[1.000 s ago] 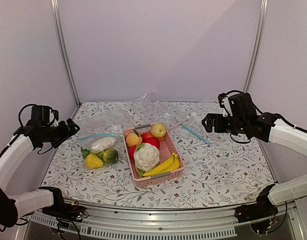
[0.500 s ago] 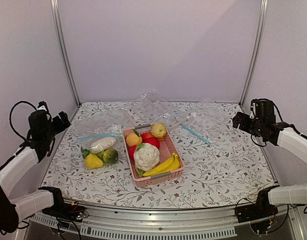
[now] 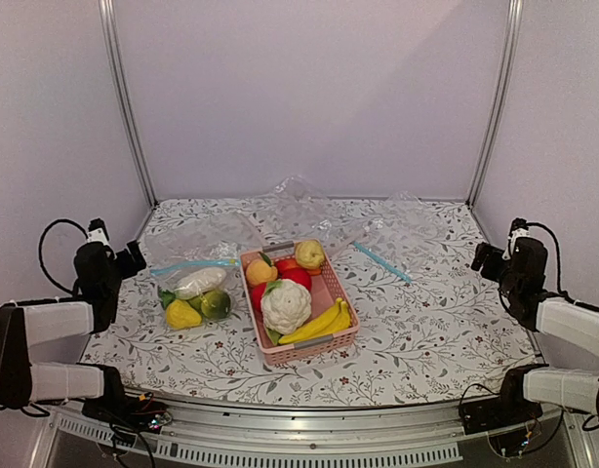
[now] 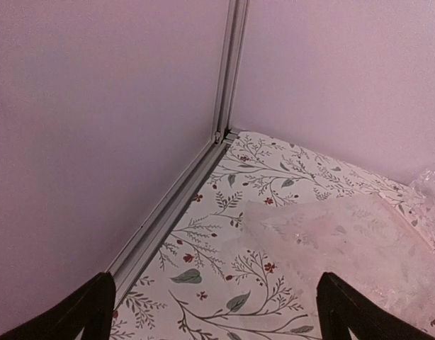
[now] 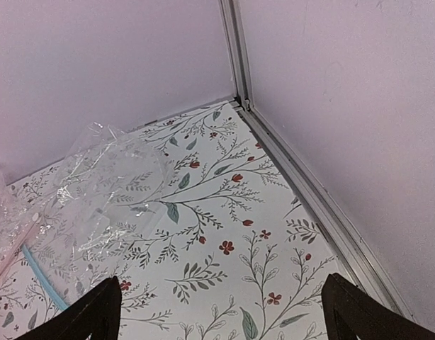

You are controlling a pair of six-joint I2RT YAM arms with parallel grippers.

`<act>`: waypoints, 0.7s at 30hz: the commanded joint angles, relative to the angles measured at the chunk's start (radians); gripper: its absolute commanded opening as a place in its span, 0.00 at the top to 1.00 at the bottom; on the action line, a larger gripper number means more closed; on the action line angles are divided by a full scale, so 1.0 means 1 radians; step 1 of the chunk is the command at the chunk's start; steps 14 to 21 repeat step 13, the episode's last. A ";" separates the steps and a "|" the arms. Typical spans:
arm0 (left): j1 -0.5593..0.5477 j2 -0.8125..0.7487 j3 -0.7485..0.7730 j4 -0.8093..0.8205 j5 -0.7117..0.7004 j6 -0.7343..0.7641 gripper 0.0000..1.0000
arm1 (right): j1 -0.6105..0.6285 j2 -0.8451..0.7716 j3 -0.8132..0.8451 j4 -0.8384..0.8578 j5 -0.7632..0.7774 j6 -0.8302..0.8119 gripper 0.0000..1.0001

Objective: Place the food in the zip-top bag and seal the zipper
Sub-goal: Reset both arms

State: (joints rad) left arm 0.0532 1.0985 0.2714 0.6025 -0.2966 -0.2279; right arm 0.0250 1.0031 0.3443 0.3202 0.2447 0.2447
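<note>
Left gripper (image 3: 133, 257) and right gripper (image 3: 482, 257), fingers spread apart, sit at the frame's side edges; zip-top bag (image 3: 196, 261) lies centre-left.

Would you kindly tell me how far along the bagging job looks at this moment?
Done: the white oblong piece, yellow lemon-like fruit and round green fruit lie inside the zip-top bag. In hand: nothing; left pincer and right pincer are open, empty, far from it. Left: the zipper runs along the mouth, but whether it is sealed cannot be told; if not, sealing remains.
</note>
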 commanded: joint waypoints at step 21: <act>-0.001 0.027 -0.029 0.114 -0.054 0.003 0.00 | -0.004 0.008 -0.034 0.155 0.069 -0.049 0.01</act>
